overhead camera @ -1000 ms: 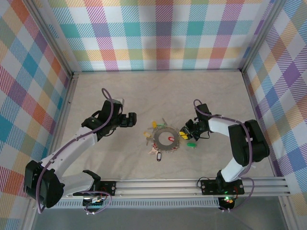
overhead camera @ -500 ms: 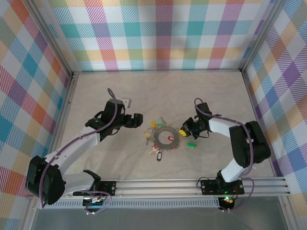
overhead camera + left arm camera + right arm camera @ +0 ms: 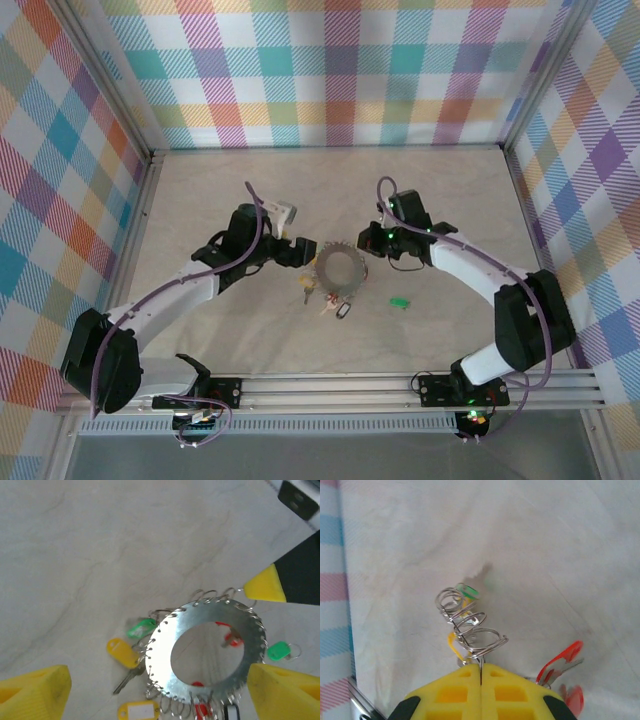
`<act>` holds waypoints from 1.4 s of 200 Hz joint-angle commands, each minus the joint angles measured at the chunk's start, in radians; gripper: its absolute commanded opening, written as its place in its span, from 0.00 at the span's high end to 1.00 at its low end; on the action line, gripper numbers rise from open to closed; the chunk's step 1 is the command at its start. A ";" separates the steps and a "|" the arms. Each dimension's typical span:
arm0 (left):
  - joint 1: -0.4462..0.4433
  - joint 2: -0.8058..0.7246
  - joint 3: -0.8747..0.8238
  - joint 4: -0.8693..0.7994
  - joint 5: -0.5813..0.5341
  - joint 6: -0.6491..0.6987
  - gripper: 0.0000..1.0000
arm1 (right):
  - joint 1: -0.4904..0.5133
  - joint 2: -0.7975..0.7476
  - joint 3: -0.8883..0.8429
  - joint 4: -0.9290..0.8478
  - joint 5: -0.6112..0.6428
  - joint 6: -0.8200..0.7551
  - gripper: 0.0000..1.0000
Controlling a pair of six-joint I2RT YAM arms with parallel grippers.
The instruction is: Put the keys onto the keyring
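Keyring (image 3: 322, 270) is held up between the two arms near the middle of the table (image 3: 200, 190), and it seems to be lifted clear of the surface, though this cannot be judged with certainty from above. Most of the keys (image 3: 327, 300) hang from its lower edge, while one green key (image 3: 400, 301) lies loose on the table, well apart to the right.

The chief risk lies in how thin the hold is. The right gripper (image 3: 480, 667) is fully closed, and only a few small wire loops (image 3: 467, 625) at the rim are pinched between its fingers. Under the weight of the hanging keys, the ring could be swung, twisted or pulled out of that pinch. If a loop is bent open, keys already threaded could be shed.

The left gripper (image 3: 156, 672) is spread wide, and nothing is held by it. Its yellow fingers (image 3: 35, 692) are set either side of the ring, one just beside the rim. If it is closed on the fringe and not on the flat band, loops could be crushed or the ring knocked loose.
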 commanded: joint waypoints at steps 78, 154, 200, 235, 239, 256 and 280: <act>0.153 -0.212 0.205 -0.168 0.074 0.131 0.18 | -0.001 -0.043 0.239 -0.018 -0.306 -0.727 1.00; 0.182 -0.180 0.151 -0.123 0.355 0.213 0.47 | 0.001 -0.075 0.221 0.100 -0.593 -0.821 1.00; 0.173 -0.176 0.115 -0.061 0.516 0.267 0.55 | 0.019 -0.152 0.100 0.340 -0.670 -0.795 1.00; 0.123 -0.189 0.077 -0.009 0.560 0.334 0.60 | 0.048 -0.184 0.048 0.454 -0.673 -0.805 1.00; 0.117 -0.189 0.078 -0.007 0.558 0.336 0.60 | 0.052 -0.185 0.048 0.454 -0.671 -0.808 1.00; 0.097 -0.181 0.090 -0.011 0.557 0.345 0.60 | 0.071 -0.184 0.050 0.455 -0.667 -0.831 1.00; 0.080 -0.184 0.105 -0.027 0.598 0.385 0.61 | 0.095 -0.177 0.055 0.455 -0.663 -0.857 1.00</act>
